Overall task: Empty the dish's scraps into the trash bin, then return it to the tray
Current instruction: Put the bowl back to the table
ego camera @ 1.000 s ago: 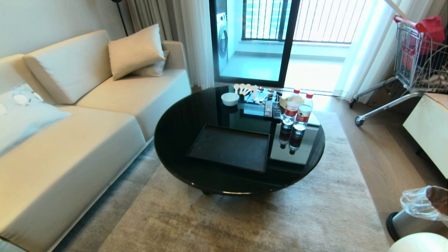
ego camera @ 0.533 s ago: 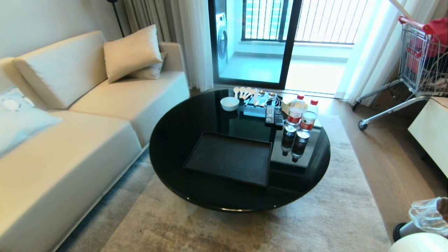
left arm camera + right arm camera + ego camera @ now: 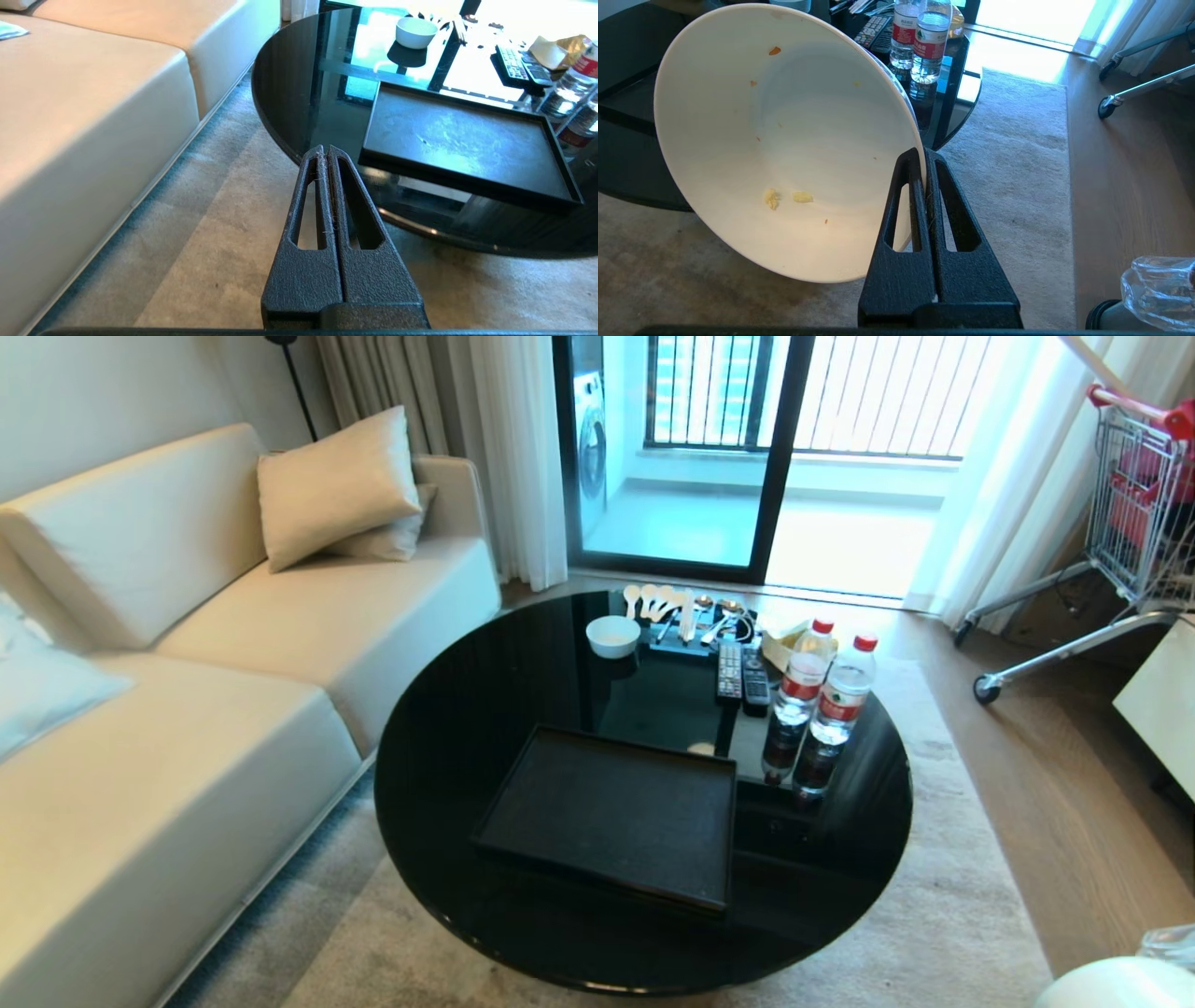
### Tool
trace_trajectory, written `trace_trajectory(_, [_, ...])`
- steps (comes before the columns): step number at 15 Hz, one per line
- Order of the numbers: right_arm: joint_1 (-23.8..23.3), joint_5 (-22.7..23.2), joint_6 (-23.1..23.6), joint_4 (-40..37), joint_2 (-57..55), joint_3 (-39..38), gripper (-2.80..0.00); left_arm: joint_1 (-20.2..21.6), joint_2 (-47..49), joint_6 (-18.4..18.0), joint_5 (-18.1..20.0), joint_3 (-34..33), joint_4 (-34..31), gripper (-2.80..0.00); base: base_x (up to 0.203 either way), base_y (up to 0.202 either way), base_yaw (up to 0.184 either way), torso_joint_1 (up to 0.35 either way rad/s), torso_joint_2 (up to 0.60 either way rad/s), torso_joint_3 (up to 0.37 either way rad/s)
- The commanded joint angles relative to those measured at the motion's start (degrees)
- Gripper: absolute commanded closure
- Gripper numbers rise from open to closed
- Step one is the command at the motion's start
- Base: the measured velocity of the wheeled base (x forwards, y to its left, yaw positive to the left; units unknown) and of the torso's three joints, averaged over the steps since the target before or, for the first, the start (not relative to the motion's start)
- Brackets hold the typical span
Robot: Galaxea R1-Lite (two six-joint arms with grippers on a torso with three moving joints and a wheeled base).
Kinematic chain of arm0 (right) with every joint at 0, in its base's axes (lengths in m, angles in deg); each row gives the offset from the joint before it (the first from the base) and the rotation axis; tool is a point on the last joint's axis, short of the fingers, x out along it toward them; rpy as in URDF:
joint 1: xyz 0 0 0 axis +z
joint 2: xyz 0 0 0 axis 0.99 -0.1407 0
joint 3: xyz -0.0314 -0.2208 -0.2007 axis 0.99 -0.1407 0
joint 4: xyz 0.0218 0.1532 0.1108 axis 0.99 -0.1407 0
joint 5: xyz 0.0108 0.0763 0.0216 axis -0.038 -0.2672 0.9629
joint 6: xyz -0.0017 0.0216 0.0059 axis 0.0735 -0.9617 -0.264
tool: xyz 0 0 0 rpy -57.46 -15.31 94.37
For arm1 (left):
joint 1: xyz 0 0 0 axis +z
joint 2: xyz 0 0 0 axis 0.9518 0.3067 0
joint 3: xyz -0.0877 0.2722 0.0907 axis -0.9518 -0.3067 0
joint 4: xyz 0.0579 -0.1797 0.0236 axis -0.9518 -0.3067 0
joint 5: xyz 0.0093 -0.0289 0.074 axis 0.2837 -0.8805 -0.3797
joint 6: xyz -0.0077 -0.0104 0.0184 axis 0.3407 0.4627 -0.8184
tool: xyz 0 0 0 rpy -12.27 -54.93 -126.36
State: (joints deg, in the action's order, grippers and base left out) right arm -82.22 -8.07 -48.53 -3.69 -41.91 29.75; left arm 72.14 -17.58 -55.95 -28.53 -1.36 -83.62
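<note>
Round black worktop [image 3: 467, 728] carries the bare tray [image 3: 616, 817]. Right hand [image 3: 926, 156] pinches the tilted dish [image 3: 784, 140] by its rim, few scraps [image 3: 802, 197] inside. Left hand [image 3: 325, 150] is pressed together, holding nothing.

Round black table [image 3: 448, 709], carrying tray [image 3: 616, 817], small bowl [image 3: 613, 636], bottles [image 3: 822, 695], remotes [image 3: 742, 674], apparently spoons [image 3: 658, 602]

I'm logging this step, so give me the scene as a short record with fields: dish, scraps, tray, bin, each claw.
dish: white bowl, tilted, rim pinched by right claw, off the table
scraps: a few yellow and orange bits stuck inside
tray: black, on round black table, nothing on it
bin: liner edge at the robot's right, on the floor
left claw: shut, holding nothing, above the rug near the table's edge
</note>
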Motion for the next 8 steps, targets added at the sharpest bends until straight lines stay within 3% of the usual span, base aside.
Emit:
trace_trajectory(1, [-0.05, 0.02, 0.05, 0.00, -0.07, 0.00, 0.00, 0.00, -0.02, 0.06, -0.05, -0.01, 0.05, 0.00, 0.181, 0.000, 0.001, 0.000, 0.01, 0.000])
trace_trajectory(2, [-0.01, 0.02, 0.03, 0.00, -0.07, 0.00, 0.00, 0.00, -0.02, 0.06, -0.05, -0.01, 0.05, 0.00, 0.138, 0.000, -0.001, 0.007, 0.00, 0.002])
trace_trajectory(8, [-0.05, 0.02, 0.56, 0.00, -0.07, 0.00, 0.00, 0.00, -0.02, 0.06, -0.05, -0.01, 0.05, 0.00, 0.000, 0.000, 0.000, 0.000, 0.00, 0.000])
